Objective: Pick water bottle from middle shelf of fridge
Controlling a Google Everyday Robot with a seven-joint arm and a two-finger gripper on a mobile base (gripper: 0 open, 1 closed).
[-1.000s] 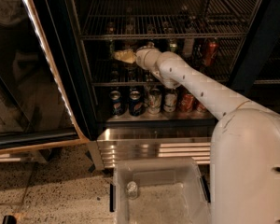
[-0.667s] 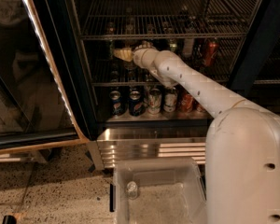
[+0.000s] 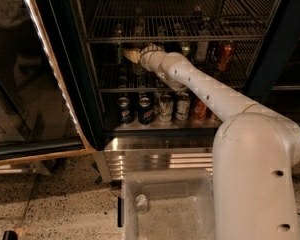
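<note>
Clear plastic makes up the nearest thing, a shallow rectangular bin (image 3: 175, 221), with a small round see-through object (image 3: 141, 202) lying in it near its left wall. To its right rises the robot's thick white arm (image 3: 255, 174), whose forearm extends up and left into the fridge (image 3: 270, 39), a large dark-framed display cooler on a speckled stone floor (image 3: 50, 199). The cooler's ribbed stainless-steel base (image 3: 155, 156) lies just behind the bin, and its glass door (image 3: 20, 84), edged by a glowing light strip (image 3: 55, 69), stands swung open on the left. On the lowest level is a row of upright soda cans (image 3: 145, 109), blue ones at the left, red ones partly behind the arm. Above them runs the middle shelf (image 3: 110, 89), a dark wire-grid rack. The pale yellowish pincer (image 3: 132, 55) hangs over its left part, pointing left; whether it is open or closed, or has hold of anything, I cannot tell. The water bottle (image 3: 120, 51), a dim clear plastic one, stands on that shelf right at the pincer; contact cannot be judged. Farther back at the right stands a red container (image 3: 225, 55), and a second wire rack (image 3: 180, 14) spans the top.
</note>
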